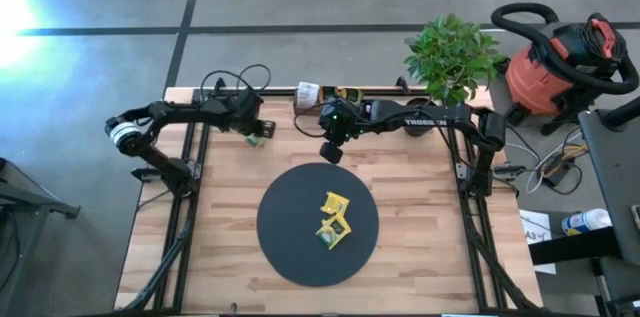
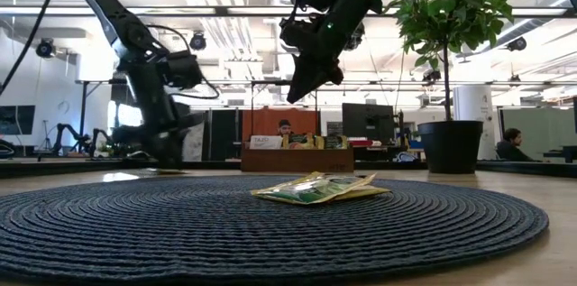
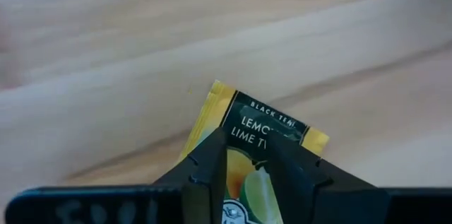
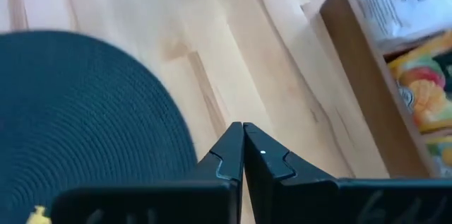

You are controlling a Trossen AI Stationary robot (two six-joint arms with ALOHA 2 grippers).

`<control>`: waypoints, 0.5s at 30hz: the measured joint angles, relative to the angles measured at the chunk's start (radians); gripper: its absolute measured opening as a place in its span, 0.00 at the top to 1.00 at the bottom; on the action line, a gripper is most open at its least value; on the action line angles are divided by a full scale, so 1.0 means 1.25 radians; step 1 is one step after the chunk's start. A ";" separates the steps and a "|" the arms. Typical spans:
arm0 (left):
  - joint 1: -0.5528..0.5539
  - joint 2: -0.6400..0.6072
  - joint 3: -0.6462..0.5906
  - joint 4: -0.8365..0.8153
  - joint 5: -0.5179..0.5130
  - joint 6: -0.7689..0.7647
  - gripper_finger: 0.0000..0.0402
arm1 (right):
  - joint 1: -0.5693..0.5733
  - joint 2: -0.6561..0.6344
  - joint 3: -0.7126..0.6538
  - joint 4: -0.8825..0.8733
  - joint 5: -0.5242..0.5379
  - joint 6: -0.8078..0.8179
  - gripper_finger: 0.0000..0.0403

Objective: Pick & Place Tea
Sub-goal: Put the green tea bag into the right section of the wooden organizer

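A yellow lemon-lime tea packet (image 3: pixel 265 121) sits in my left gripper (image 1: pixel 258 137), low over the wood at the table's far left. Several yellow and green tea packets (image 1: pixel 333 219) lie piled flat on the round black woven disc (image 1: pixel 290 247); the low view shows the pile (image 2: pixel 315 189) too. My right gripper (image 1: pixel 330 150) hangs shut and empty above bare wood, between the disc's far rim and the brown wooden tray (image 1: pixel 335 94) at the far edge. My left gripper has the yellow packet between its two fingers (image 3: pixel 212 164). The printed face (image 3: pixel 247 181) shows in the gap, and the black-banded end (image 3: pixel 272 119) sticks out past the tips. Both side edges run behind the fingers, which hide the contact. The fingers slant down from the table's left.
A potted plant (image 1: pixel 450 52) stands at the table's far right corner. The tray (image 4: pixel 367 90) holds a white packet (image 1: pixel 308 92) and coloured ones. A red vacuum (image 1: pixel 560 62) sits off the table to the right. People sit in the room behind.
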 joint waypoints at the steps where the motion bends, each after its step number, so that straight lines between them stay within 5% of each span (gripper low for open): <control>1: -0.012 0.001 0.000 0.024 0.015 -0.016 0.76 | -0.002 0.000 0.000 0.000 0.000 0.020 0.98; 15: -0.245 0.140 0.004 0.330 0.024 -0.172 0.76 | -0.016 0.000 0.000 0.002 -0.002 0.108 0.98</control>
